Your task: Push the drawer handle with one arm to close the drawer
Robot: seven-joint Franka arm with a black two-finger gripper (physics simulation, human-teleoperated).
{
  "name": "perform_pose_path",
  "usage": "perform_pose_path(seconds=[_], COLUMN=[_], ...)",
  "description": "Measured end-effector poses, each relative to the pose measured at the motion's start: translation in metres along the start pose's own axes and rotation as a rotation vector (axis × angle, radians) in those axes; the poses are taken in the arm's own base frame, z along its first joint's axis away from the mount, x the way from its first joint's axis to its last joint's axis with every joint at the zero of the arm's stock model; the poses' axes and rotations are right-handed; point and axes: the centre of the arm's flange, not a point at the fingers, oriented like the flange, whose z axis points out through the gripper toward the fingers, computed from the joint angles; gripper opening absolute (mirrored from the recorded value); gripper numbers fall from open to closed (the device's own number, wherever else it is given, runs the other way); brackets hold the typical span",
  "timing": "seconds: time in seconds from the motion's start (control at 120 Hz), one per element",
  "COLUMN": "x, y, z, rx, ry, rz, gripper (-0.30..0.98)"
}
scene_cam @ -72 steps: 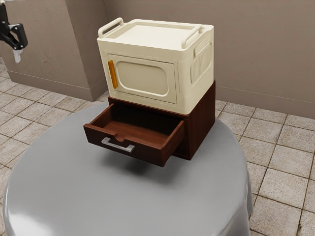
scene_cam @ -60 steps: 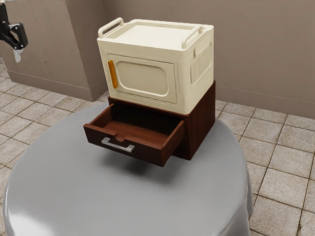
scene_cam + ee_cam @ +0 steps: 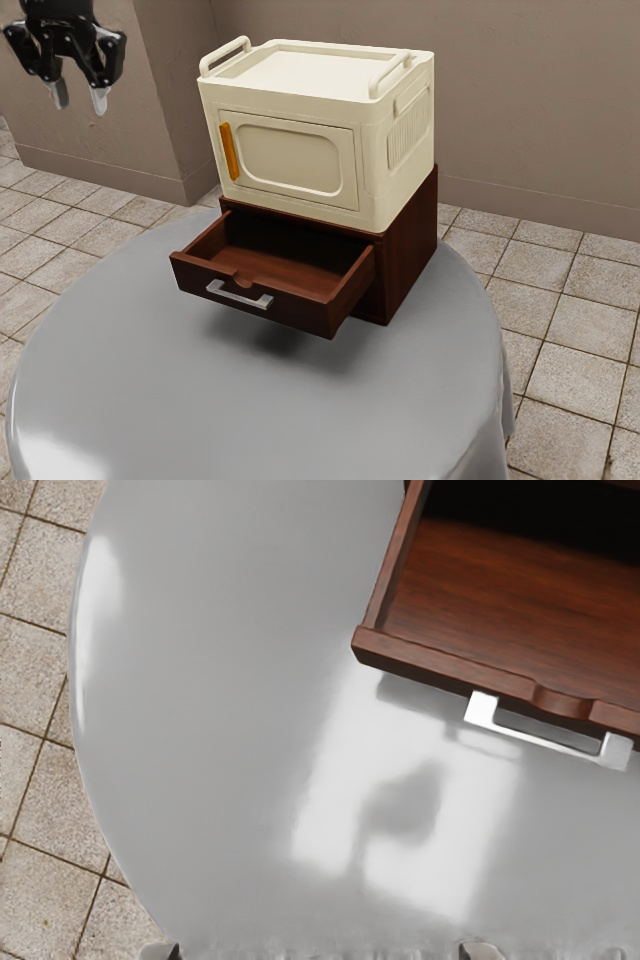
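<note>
Yes, there hung the gripper [image 3: 79, 102], fingers [image 3: 99, 100] spread, well apart from the silver handle [image 3: 545, 742]; and the drawer [image 3: 300, 310] jutted open!

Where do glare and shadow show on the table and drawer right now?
Exterior view: soft shadow on the gray table beneath the open drawer, white glare at the table's near edge. Wrist view: bright patch before the handle, broken by a dark blotch; the drawer's depth goes black.
</note>
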Motion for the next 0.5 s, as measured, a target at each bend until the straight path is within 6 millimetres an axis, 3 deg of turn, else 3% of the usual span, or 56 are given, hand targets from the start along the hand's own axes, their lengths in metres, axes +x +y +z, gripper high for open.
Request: perform_pose_path(seconds=[0.192,0.5], x=[-0.005,-0.005], y=[0.030,0.060], z=[0.075,0.211], rx=[0.027,0.001], ry=[-0.126,-0.198], rz=[0.039,0.060], gripper=[0.02,-0.08])
